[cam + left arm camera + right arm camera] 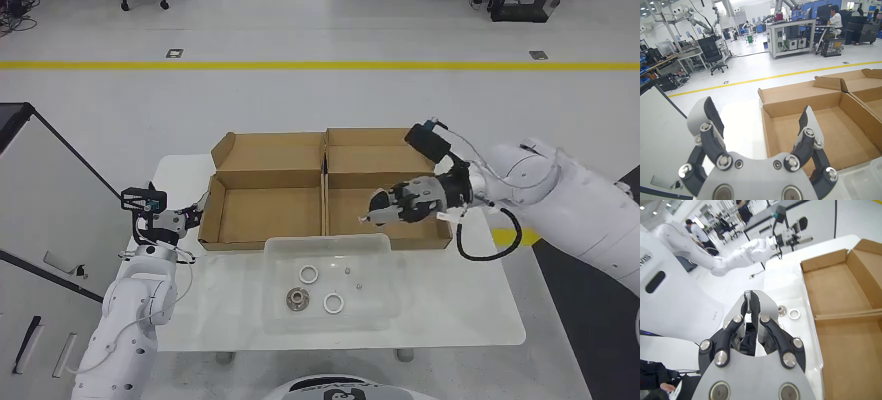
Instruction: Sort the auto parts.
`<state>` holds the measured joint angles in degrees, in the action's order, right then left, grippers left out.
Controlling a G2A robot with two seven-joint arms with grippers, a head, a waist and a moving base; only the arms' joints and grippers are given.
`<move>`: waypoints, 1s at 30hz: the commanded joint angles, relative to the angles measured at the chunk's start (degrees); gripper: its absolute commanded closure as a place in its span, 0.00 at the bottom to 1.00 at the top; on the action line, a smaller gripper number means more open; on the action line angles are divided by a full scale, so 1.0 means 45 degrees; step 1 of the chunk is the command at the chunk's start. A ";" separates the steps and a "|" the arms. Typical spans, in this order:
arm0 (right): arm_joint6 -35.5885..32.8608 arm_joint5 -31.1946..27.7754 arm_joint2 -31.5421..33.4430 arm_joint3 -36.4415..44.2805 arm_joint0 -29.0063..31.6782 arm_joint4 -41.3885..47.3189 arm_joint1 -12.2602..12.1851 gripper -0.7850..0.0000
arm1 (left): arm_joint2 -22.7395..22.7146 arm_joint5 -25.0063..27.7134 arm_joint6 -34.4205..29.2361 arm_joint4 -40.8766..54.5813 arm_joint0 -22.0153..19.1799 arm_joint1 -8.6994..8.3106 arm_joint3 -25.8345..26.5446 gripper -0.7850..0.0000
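White table [450, 300] — right claw [750, 295] pinches a bolt [748, 304] lengthwise; left claw [758, 105] spread.

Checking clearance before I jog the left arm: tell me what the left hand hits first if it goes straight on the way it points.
Can't say for sure: the open left hand is beside the left cardboard box, but depth is unclear, so whether it would meet the box's wall or clear it can't be told.
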<state>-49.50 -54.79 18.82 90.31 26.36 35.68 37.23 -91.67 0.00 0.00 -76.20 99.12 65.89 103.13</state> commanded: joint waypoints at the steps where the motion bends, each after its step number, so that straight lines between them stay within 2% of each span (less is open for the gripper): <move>1: 0.0279 -0.0280 -0.0099 0.0200 -0.0070 0.0690 0.0076 1.00 | 0.0000 0.0000 0.0000 0.0000 0.0000 0.0000 0.0000 0.00; 7: 0.0712 -0.0713 -0.0117 0.1052 -0.0342 0.2888 0.0507 1.00 | 0.0000 0.0000 0.0000 0.0000 0.0000 0.0000 0.0000 0.00; 16: 0.0708 -0.0713 0.1381 0.2180 0.0295 0.6179 0.1348 1.00 | 0.0000 0.0000 0.0000 0.0000 0.0000 0.0000 0.0000 0.00; 30: 0.0708 -0.0713 0.1577 0.2298 0.0397 0.6369 0.1437 1.00 | 0.0000 0.0000 0.0000 0.0000 0.0000 0.0000 0.0000 0.00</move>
<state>-46.32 -58.00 26.02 100.71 28.20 64.48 43.74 -91.67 0.00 0.00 -76.20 99.12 65.89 103.13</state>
